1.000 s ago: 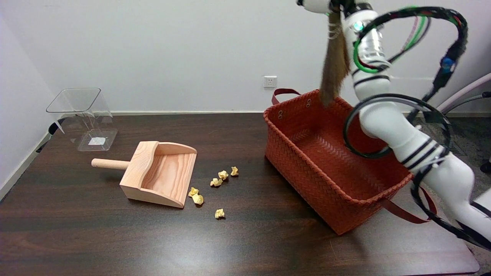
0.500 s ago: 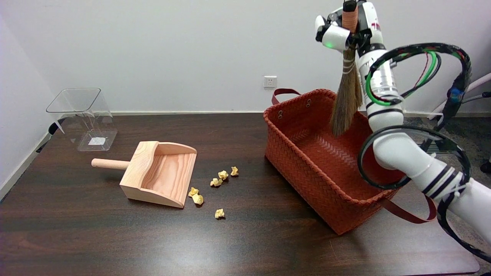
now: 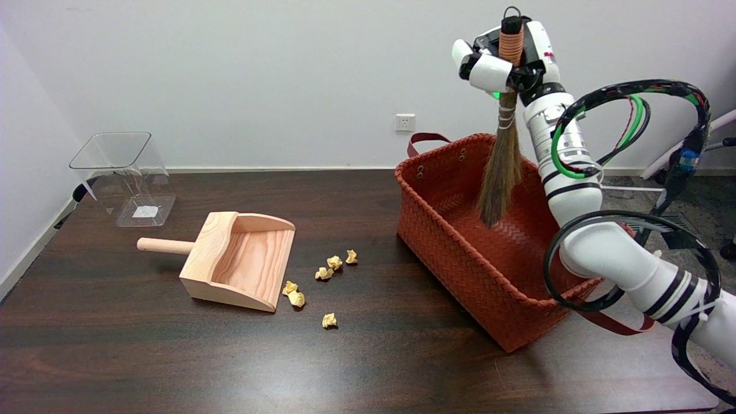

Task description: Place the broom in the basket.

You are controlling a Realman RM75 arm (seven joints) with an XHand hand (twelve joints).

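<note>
Since the earlier frames, the right hand has descended, bringing the small straw broom with the orange-wound handle lower over the woven red basket with strap handles. Fingers wrap the handle, so the bristles hang upright, tips inside the rim and seemingly just above the floor. Holding it vertical apparently lets it clear the basket walls standing on the dark wooden surface.
</note>
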